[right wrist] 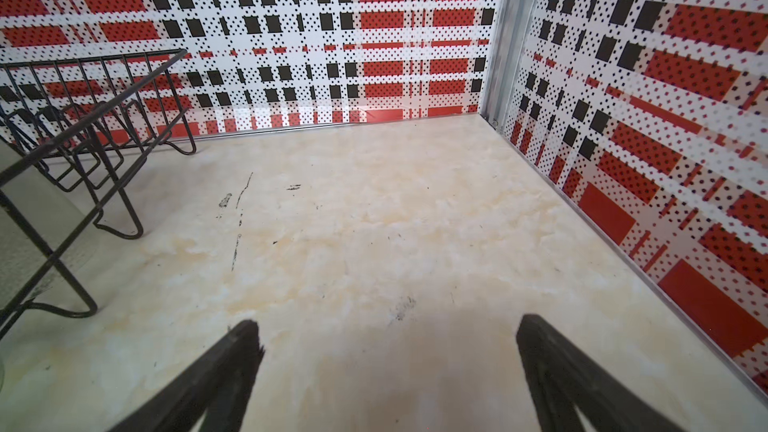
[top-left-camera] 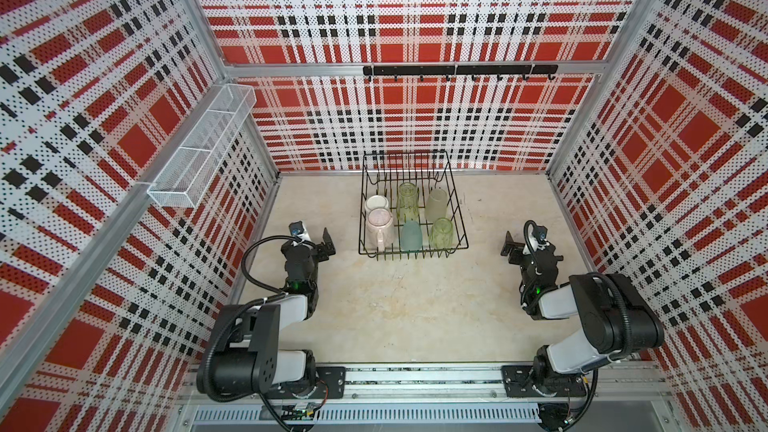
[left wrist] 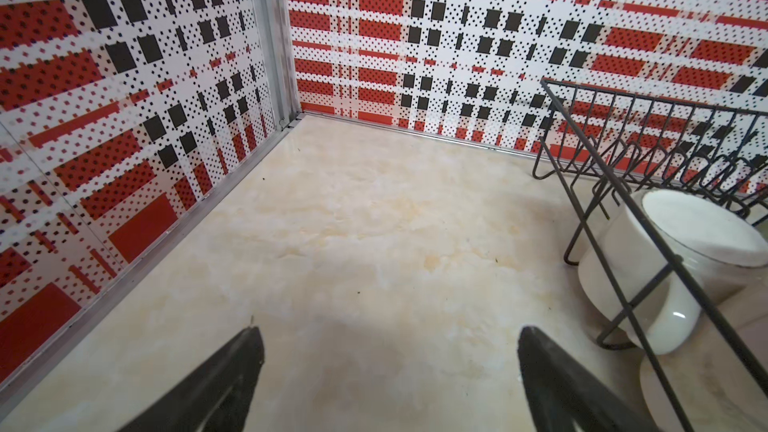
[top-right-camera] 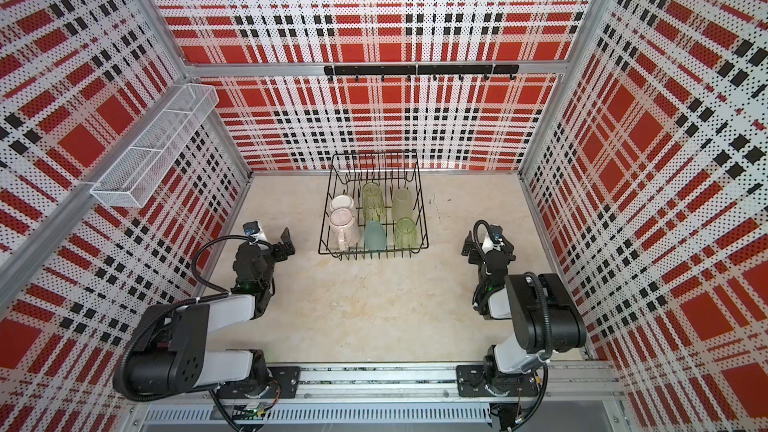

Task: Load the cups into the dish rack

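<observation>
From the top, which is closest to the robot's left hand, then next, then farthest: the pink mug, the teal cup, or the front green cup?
From the left hand, in a top view:
1. Pink mug, left side of the rack.
2. Teal cup, front middle.
3. Front green cup, front right corner.

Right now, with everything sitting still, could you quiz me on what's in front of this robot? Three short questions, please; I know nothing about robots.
1. How many cups are in the dish rack?
2. True or false: the left gripper and right gripper are both open and empty.
3. In the rack's near row, which cup stands between the pink mug and a green tumbler? A) teal tumbler B) white mug C) frosted tumbler

Key: 1) six; 2) true; 3) A
</observation>
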Motion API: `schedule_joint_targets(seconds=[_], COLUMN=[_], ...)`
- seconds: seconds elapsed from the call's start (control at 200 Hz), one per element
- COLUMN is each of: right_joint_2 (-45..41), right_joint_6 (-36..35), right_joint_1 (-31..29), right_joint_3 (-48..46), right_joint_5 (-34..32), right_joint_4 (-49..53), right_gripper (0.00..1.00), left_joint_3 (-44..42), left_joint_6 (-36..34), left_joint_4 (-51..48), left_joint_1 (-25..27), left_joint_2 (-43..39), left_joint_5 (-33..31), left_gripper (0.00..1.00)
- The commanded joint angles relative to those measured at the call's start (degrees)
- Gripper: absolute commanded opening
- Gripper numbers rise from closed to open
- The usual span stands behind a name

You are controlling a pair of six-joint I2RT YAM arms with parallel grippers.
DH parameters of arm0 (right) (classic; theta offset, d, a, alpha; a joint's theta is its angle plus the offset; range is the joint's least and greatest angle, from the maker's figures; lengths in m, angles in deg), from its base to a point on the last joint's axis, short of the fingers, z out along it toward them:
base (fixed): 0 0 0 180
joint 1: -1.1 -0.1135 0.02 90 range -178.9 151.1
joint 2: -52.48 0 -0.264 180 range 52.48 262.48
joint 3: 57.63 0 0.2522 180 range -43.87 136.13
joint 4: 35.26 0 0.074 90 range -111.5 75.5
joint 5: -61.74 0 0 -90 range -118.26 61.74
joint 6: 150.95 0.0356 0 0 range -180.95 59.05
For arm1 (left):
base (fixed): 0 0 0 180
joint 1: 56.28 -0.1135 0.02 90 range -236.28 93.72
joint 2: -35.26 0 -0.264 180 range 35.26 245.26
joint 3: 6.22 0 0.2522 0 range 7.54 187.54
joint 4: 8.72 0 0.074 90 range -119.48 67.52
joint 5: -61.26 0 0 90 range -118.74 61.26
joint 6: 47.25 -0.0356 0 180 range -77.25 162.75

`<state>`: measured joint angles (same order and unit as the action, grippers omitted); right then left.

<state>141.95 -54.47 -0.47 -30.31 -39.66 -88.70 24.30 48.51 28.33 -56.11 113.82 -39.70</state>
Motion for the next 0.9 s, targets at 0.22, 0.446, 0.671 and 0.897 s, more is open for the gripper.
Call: schedule_joint_targets(seconds=[0.22,0.446,0.671,0.897], right_joint_2=[0.44,0.61,0.53,0.53], right_joint_6=[-1.00,-1.64,-1.73,-1.82], right_joint_1=[-0.01,-0.54,-0.63,-0.64], right_joint_3=[1.90,2.34,2.35,2.30], right_joint_5=[0.14,-0.14,-0.16,-0.18], right_joint_4=[-1.05,-0.44,-0.37,-0.39], right_gripper=[1.00,1.00,1.00,1.00], left_joint_3=[-1.67,-4.78,-4.84,-5.27], left_joint_6=[-6.37,-4.71,-4.84,-5.03], left_joint_4=[18.31,29.13,29.81,30.71], left_joint_1=[3.36,0.32,1.66,1.92], left_joint_2=[7.44,11.69,11.79,11.70], left_joint_5=[-5.71,-0.33,-4.37,-5.30], left_gripper=[0.98,0.98,0.98,0.98])
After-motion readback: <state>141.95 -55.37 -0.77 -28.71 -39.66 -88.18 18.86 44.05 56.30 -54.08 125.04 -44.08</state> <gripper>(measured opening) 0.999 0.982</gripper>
